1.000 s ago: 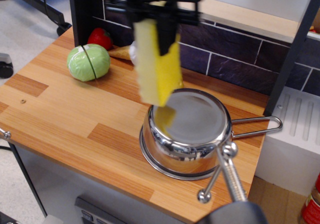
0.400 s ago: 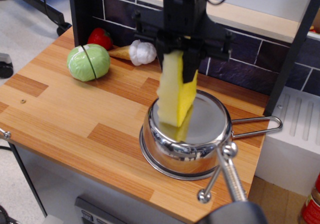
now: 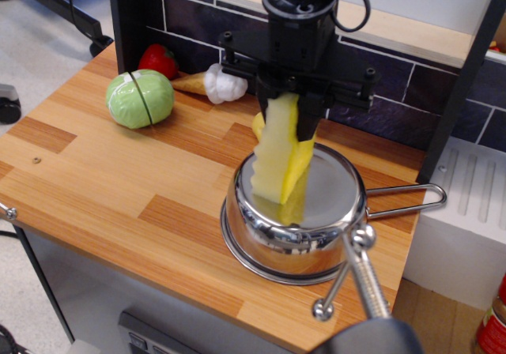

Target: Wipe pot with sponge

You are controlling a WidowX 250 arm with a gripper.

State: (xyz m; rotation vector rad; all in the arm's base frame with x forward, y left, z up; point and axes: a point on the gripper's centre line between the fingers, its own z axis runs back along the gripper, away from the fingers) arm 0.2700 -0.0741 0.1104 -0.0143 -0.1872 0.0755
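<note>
In the only view, the gripper is clenched on the top of the sponge, which hangs upright with its lower end over the upturned bottom of the pot. The pot stands on the near right part of the wooden counter, with its wire handle pointing to the right.

Compared with one second ago, the sponge has moved to the right and down. Then it was hanging tilted over the left edge of the pot's upturned bottom. Since the picture of 0.4 s ago it has gone a little lower and a little more to the right, and it now reaches down toward the bottom. I judge that the wiping is starting or just about to start; whether the foam already presses on the steel I cannot tell.

On the far left of the counter lie a green cabbage, a red strawberry and an ice cream cone with a white top, well apart from the pot.

No brand or readable writing shows in this view.
</note>
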